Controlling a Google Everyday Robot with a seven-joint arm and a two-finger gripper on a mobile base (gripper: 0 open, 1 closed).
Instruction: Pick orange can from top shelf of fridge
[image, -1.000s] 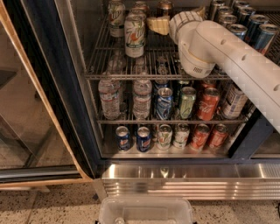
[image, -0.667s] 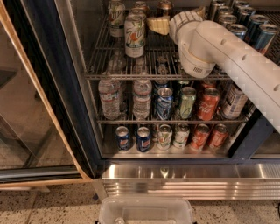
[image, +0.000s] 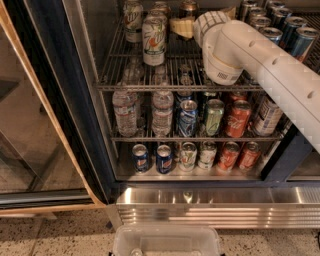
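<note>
The white arm (image: 270, 65) comes in from the right side and reaches over the top shelf (image: 150, 70) of the fridge (image: 55, 100). Its gripper (image: 181, 27) is deep in the shelf, at the back. The beige tip is seen just in front of the orange can (image: 188, 7). The jaws are spread, but I cannot tell if they touch the can.

The orange can stands upright at the back of the top shelf, near the middle, with its silver lid at the upper edge of the view. To the left of it stand two taller white-and-green cans (image: 154, 37), one behind the other. On the right part of the same shelf stand rows of dark blue cans (image: 300, 42), partly hidden by the arm.

On the shelf below stand water bottles (image: 125, 112) at the left and a red Coca-Cola can (image: 237, 117) at the right. Below the fridge opening is the ribbed steel base (image: 215, 205).
</note>
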